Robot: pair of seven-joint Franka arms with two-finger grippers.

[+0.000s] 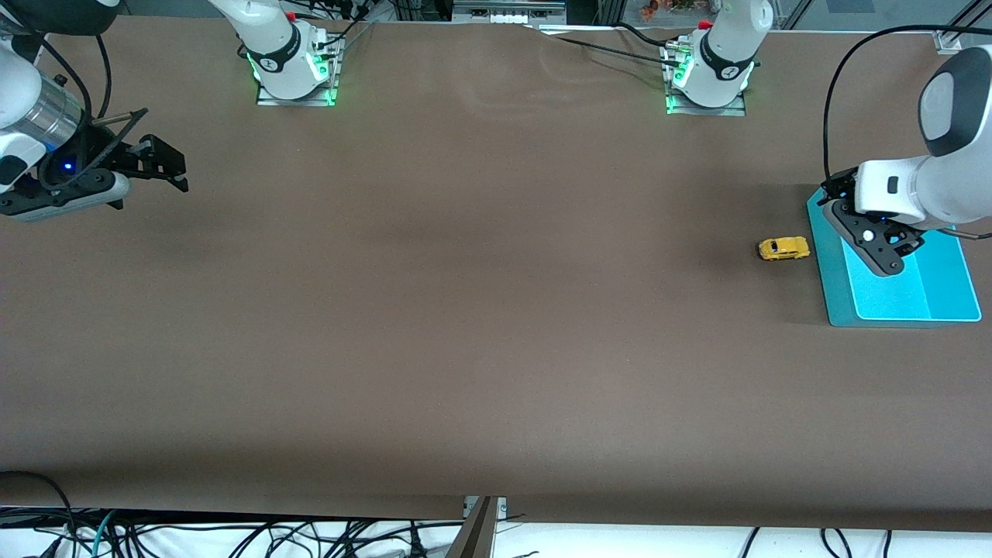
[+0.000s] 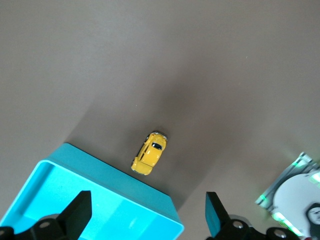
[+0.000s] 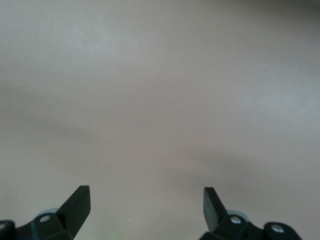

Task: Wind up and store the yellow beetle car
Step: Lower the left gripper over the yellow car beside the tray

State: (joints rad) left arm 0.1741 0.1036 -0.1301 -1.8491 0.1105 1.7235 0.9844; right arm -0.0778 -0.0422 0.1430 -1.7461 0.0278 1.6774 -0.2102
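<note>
Currently, yellow beetle car (image 1: 783, 248) lying on table (image 1: 465, 310), just beside teal tray (image 1: 942, 279); left gripper (image 1: 883, 252) hovering over tray, jaws open, car outside them; right gripper (image 1: 167, 167) waiting open, well apart.

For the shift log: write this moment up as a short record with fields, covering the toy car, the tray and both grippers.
toy car: yellow beetle car, on the brown table, upright on its wheels, beside the tray, toward the left arm's end
tray: teal tray, nothing seen in it
car and tray: close together, whether they touch is unclear
left gripper: open, over the tray, holding nothing
right gripper: open, waits over bare table at the right arm's end, holding nothing
task state: car not yet picked up or stored
</note>
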